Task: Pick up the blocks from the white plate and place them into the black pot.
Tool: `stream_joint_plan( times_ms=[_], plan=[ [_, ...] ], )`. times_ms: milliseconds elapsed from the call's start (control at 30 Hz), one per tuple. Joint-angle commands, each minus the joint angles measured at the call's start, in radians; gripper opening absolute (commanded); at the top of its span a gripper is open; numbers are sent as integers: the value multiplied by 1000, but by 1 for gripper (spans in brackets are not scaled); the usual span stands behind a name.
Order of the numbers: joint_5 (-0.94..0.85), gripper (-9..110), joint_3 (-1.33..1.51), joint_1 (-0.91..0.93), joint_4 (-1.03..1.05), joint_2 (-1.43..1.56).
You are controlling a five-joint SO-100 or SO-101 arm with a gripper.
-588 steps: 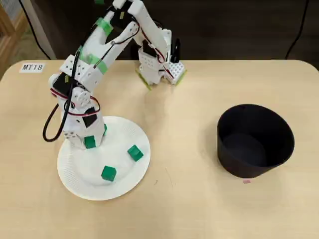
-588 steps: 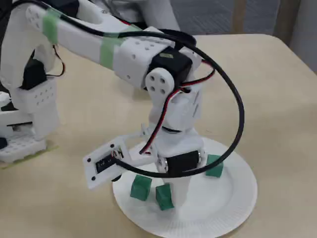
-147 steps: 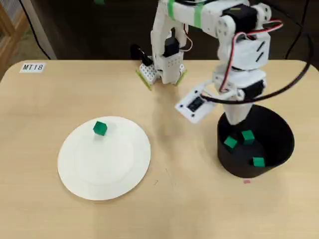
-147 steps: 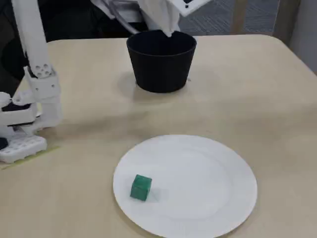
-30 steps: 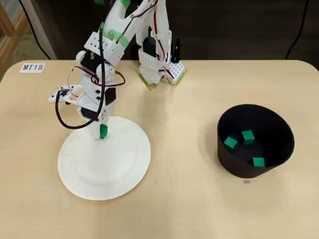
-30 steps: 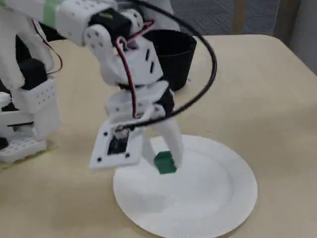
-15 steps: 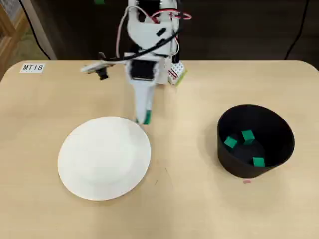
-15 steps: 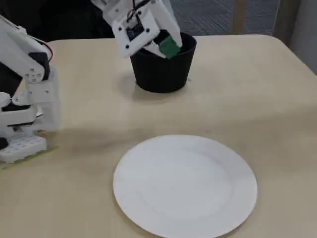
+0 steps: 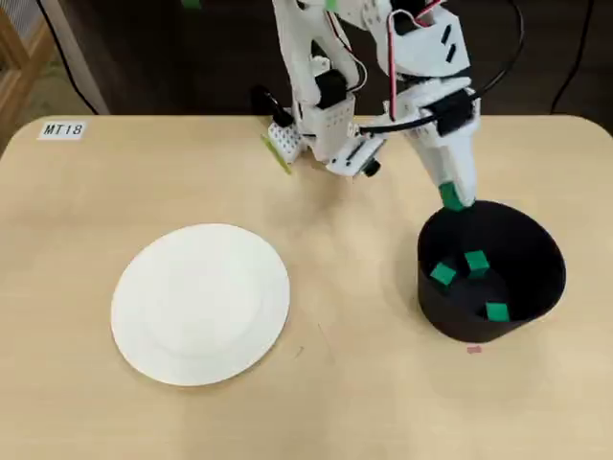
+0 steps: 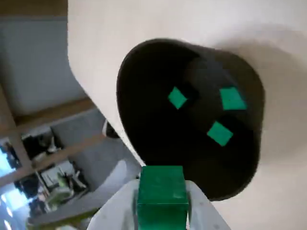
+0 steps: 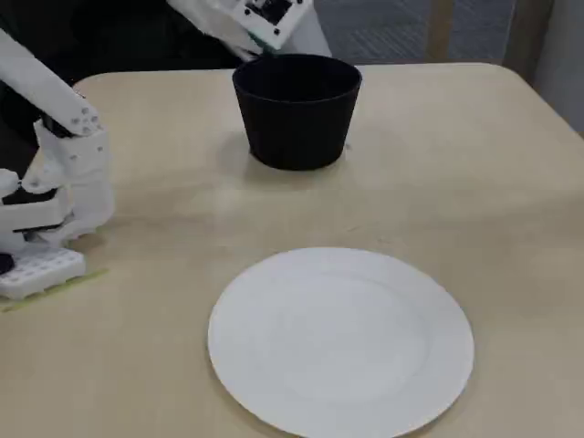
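Gripper: the gripper (image 9: 450,198) is clamping the last green block (image 9: 450,197) between its white fingers – in the wrist view the block (image 10: 162,198) is sitting squarely between them at the bottom edge.
Position: in the overhead view the held block is hanging at the near-arm rim of the black pot (image 9: 536,251), just at the edge of the opening and not clearly over its middle.
Pot: three green blocks (image 9: 442,274) are lying loose on the pot floor, spread apart; the wrist view is showing the same three (image 10: 219,132) inside the pot (image 10: 144,96).
Plate: the white plate (image 9: 144,335) is sitting bare on the table (image 9: 316,402), well apart from the pot; the fixed view is showing the plate (image 11: 274,383) empty too.
Step in hand: carrying the fourth block over the pot for release – by my reading the task is nearly done.
Doing it well: I would be bringing the fingers further over the opening before parting them, since a drop at the rim could bounce the block off the wall and onto the table.
Height: keeping the fingers above the rim should avoid nudging the light-looking pot sideways.
Fixed view: only part of the arm (image 11: 246,20) is showing behind the pot (image 11: 297,119); the fingertips are not clearly visible there.
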Motion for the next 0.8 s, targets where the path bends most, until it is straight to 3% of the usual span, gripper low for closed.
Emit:
stream_joint_plan(
  times_ms=[0, 333, 767],
  plan=[
    [-51, -2, -51, -12, -80, -38],
    [-167, -2, -195, 18, -147, -288],
    [-195, -2, -236, 63, -160, -376]
  ],
)
